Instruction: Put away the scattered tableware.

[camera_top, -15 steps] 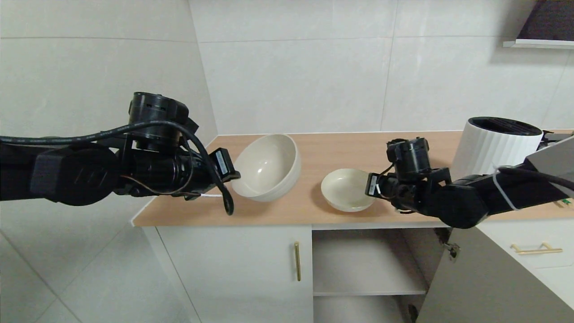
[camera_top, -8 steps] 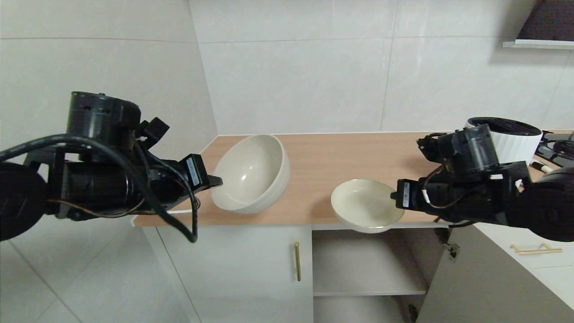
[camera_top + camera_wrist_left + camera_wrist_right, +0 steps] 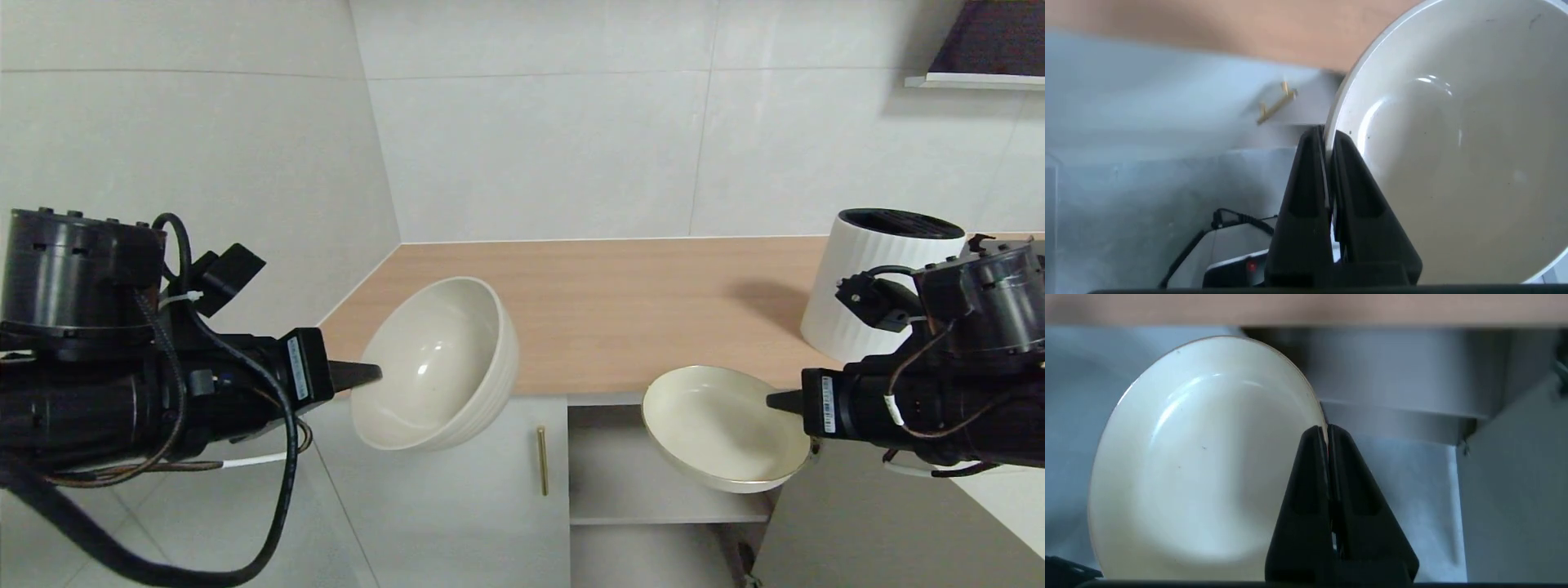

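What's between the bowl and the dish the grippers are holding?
Head view: nothing between the bowl and the shallow dish; behind the gap, just the gold cabinet handle.

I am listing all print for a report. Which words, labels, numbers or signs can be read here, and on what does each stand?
On the left claw, a white sticker: print too small to read.
On the right claw, a second sticker: print too small to read.
On the bowl, the plate and the white canister: no text.
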You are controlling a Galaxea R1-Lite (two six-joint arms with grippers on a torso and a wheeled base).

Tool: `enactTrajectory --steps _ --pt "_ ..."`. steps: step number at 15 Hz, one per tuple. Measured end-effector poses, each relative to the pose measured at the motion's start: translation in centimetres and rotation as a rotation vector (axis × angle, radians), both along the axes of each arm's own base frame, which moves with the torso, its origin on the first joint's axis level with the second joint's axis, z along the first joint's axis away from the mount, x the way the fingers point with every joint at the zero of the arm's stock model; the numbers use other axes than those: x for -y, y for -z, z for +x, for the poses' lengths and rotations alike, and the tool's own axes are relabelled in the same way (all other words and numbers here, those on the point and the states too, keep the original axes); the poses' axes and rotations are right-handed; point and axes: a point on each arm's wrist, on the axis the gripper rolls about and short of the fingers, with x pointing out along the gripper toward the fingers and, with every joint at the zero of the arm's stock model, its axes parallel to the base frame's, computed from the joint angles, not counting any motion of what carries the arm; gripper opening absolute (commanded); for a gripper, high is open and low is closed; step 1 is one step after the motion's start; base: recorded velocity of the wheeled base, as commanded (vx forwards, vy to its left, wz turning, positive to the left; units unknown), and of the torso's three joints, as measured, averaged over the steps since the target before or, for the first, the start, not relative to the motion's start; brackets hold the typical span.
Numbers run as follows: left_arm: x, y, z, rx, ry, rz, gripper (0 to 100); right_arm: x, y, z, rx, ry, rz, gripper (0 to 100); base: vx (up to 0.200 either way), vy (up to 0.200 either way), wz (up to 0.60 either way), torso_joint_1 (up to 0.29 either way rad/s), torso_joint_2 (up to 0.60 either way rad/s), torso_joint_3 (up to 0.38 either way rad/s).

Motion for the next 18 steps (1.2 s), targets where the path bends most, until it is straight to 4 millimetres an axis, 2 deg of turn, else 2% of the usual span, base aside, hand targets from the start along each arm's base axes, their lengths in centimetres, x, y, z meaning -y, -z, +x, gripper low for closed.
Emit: enactTrajectory --steps 12,18 --pt "0.1 0.4 0.2 -0.014 -0.001 0.006 0 0.1 0.6 0.3 -0.019 0.015 -0.014 0 0.000 0.000 0.00 0.000 0.00 0.000" --pt "0.1 0.5 0.3 -0.017 -0.001 0.007 0 0.0 1.0 0.5 -0.032 0.017 -0.020 0 0.000 0.000 0.00 -0.159 0.39 0.216"
